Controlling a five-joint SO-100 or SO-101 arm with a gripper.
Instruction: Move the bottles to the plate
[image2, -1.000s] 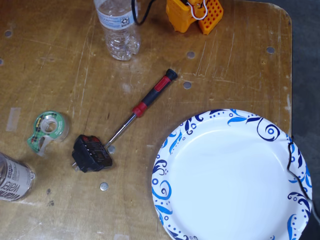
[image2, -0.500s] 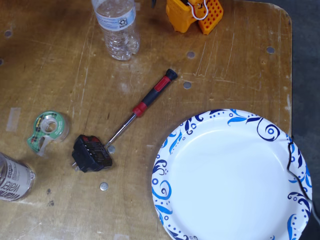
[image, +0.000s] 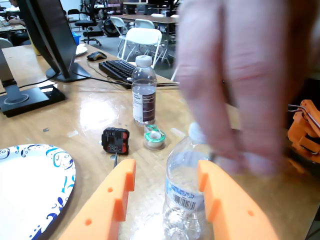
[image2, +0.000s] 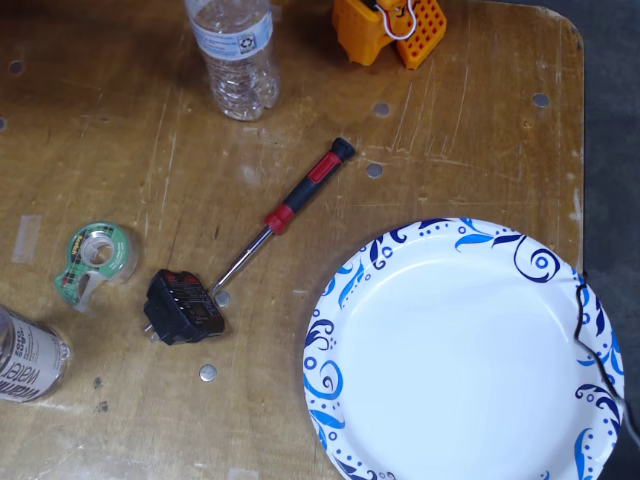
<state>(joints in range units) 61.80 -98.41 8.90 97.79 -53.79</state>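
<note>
Gripper (image: 166, 187) spread wide, jaws flanking the near-empty blue-label bottle (image: 186, 192) without contact; plate (image: 30, 195) empty alongside; bottle probably light, thin-walled, crushable, so grip the ribbed midbody gently.

Light: bright, even, from overhead.
Glare: pale sheen on the surface (image: 95, 112) in the wrist view.
Blur: a hand (image: 235, 75), close and smeared.

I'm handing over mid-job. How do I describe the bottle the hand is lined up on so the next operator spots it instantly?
Start at the big swirl-rimmed plate, then look across the table to the far edge by the orange robot base. The bottle stands there, between the open hand in the wrist view. Its label is pale blue with a recycling mark, unlike the whitish "water" one.
</note>
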